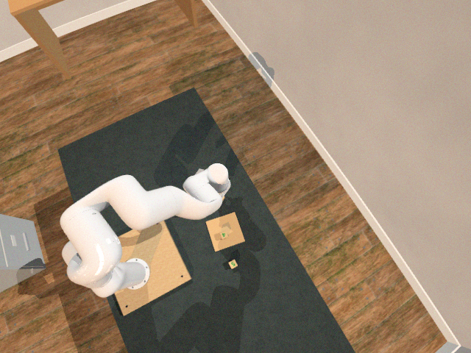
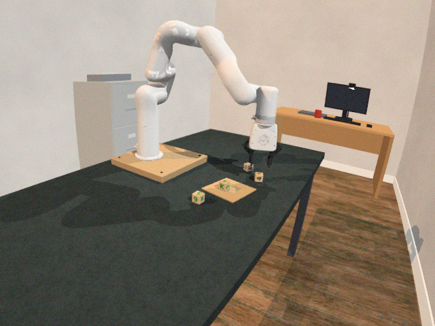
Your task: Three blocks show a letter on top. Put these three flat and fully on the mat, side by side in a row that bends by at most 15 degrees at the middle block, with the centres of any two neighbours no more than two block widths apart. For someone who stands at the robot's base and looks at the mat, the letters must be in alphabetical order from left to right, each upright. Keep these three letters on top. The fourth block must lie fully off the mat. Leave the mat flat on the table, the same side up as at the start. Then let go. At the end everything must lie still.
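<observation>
The tan mat [image 2: 233, 189] lies on the dark table, and it also shows in the top view [image 1: 225, 231]. One block [image 2: 223, 185] with a green K on its side sits on the mat. A second block [image 2: 198, 197], with a 9 on its side, stands just off the mat's near-left edge; it also shows in the top view [image 1: 232, 264]. Two more blocks lie beyond the mat: one with blue marks [image 2: 248, 166] and one with a 4 on its side [image 2: 258, 176]. My gripper [image 2: 260, 161] hangs low over the table just behind these two, partly open and empty. In the top view the wrist [image 1: 213, 182] hides the fingers.
The robot's wooden base plate [image 2: 160, 161] stands left of the mat. The table's right edge [image 2: 308, 175] runs close to the far blocks. A grey filing cabinet [image 2: 105, 115] and a desk with a monitor [image 2: 346, 98] stand off the table.
</observation>
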Motion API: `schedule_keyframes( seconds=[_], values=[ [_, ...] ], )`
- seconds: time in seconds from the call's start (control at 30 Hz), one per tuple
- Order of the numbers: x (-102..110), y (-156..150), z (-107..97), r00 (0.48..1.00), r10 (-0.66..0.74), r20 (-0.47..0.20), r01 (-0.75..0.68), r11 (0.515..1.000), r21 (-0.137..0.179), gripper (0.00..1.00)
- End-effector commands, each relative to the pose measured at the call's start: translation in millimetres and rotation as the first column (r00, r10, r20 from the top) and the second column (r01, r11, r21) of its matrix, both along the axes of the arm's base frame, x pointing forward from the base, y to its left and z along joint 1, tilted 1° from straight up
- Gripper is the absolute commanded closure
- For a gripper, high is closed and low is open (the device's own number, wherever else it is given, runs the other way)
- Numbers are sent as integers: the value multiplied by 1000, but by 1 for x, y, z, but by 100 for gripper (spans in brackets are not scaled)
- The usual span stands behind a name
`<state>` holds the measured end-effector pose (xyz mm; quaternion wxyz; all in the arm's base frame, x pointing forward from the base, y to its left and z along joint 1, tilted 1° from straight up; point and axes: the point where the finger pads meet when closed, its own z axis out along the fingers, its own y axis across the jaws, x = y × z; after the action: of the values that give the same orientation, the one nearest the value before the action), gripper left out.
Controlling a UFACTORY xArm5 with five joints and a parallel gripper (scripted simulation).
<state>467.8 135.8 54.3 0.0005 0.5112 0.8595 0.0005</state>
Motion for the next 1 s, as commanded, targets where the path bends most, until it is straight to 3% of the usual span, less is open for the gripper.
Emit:
schedule_keyframes(
  seconds=[0.0, 0.97],
  values=[
    [2, 0, -5, 1000, 0, 4, 0, 1000, 1, 31],
    [2, 0, -23, 1000, 0, 4, 0, 1000, 1, 31]
  ],
)
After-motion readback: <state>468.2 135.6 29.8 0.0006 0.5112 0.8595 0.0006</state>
